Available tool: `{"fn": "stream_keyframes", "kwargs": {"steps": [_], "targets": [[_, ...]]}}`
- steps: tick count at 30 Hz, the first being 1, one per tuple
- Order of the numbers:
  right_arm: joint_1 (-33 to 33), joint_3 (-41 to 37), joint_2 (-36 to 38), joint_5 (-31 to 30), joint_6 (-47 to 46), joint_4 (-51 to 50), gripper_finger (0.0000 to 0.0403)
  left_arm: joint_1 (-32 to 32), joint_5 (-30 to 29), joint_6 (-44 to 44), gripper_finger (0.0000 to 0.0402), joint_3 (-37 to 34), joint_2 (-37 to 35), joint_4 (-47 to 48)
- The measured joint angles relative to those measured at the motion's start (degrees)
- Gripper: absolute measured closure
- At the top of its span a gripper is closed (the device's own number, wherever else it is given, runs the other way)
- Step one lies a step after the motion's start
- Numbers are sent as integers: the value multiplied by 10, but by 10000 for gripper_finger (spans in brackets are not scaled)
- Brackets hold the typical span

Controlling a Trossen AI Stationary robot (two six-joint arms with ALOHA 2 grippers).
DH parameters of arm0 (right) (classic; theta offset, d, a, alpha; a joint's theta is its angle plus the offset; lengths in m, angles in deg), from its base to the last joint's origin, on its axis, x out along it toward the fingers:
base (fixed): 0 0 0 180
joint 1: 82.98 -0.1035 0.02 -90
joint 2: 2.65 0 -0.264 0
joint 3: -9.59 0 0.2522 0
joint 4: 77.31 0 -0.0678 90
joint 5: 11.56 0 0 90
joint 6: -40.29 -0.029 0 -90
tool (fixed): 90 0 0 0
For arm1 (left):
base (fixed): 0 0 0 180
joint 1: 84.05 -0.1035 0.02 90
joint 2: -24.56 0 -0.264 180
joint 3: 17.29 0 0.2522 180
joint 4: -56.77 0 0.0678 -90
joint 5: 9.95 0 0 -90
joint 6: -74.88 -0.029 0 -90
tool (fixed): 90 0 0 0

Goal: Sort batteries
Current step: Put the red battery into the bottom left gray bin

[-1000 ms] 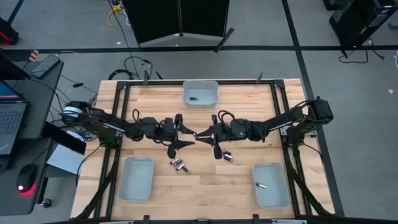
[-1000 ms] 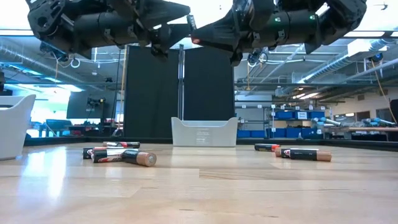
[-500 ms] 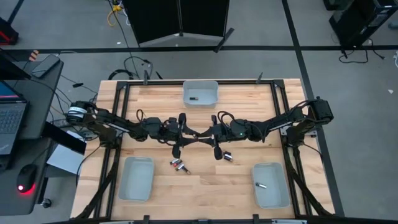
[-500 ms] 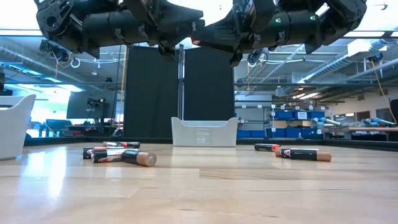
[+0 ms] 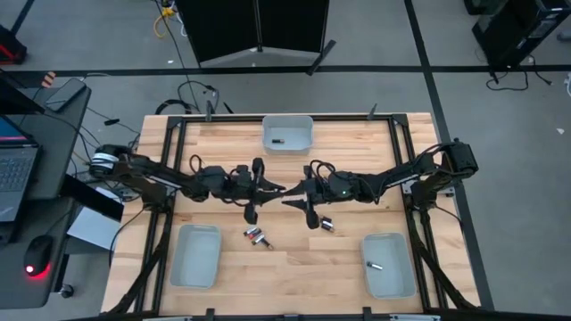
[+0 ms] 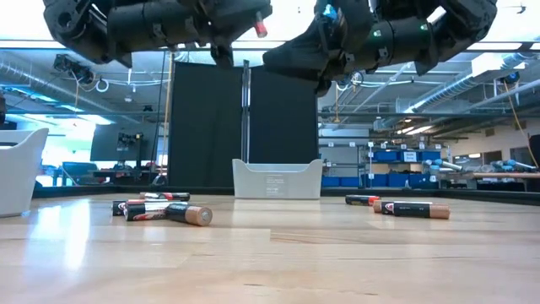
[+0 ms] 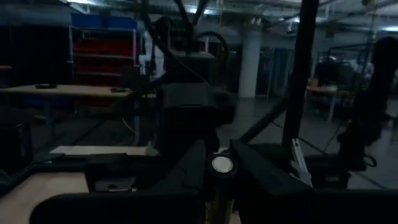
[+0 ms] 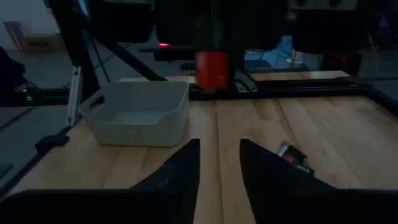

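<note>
High over the table's middle, my left gripper (image 5: pixel 270 189) is shut on one battery, whose red end (image 6: pixel 260 28) sticks out past the fingertips. My right gripper (image 5: pixel 287 200) faces it from the right, a small gap away. Its fingers are open with nothing between them (image 8: pixel 219 168), and the red battery (image 8: pixel 211 68) shows beyond them. Loose batteries lie flat on the wood in two groups (image 5: pixel 255 236) (image 5: pixel 326 224). One battery (image 5: pixel 277 141) lies in the far tray (image 5: pixel 287 125) and one (image 5: pixel 375 266) in the near right tray (image 5: pixel 393 281). My left gripper pinches the battery between its two fingers, which reach level from the table's left. The battery's pale end cap (image 7: pixel 222 165) shows between the fingers, and its red end pokes out beyond their tips. It is lifted clear, high above the table.
A third pale tray (image 5: pixel 196 256) stands near left. In the low view the battery groups lie at left (image 6: pixel 164 211) and right (image 6: pixel 409 208), with the far tray (image 6: pixel 277 179) behind them. Bare wood lies along the near edge between the two near trays.
My left gripper moved toward the right gripper and shut on the battery held there. My right gripper then opened and let go. My left gripper has risen slightly, the battery staying with it, clear of the table.
</note>
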Motion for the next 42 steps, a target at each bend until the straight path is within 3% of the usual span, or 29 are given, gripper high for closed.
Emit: {"fn": "stream_keyframes", "kwargs": {"steps": [7, 14, 18, 21, 28, 33, 42], "targets": [[0, 0, 0, -13, 0, -34, 242, 3, 6, -9, 348, 1, -95, 162], [0, 0, 0, -13, 4, -50, 243, 40, -24, -6, 348, 62, -193, 482], [3, 0, 0, -13, 4, -63, 243, 81, -63, 19, 348, 140, -195, 699], [7, 0, 0, -13, 4, -77, 245, 111, -76, 49, 348, 194, -179, 804], [9, 0, 0, -13, -6, -108, 245, 193, -77, 204, 348, 227, -165, 1019], [9, 0, 0, -12, -21, -123, 246, 260, -77, 314, 348, 213, -158, 1089], [9, 0, 0, -10, -22, -129, 247, 332, -70, 457, 348, 114, -138, 1030]]}}
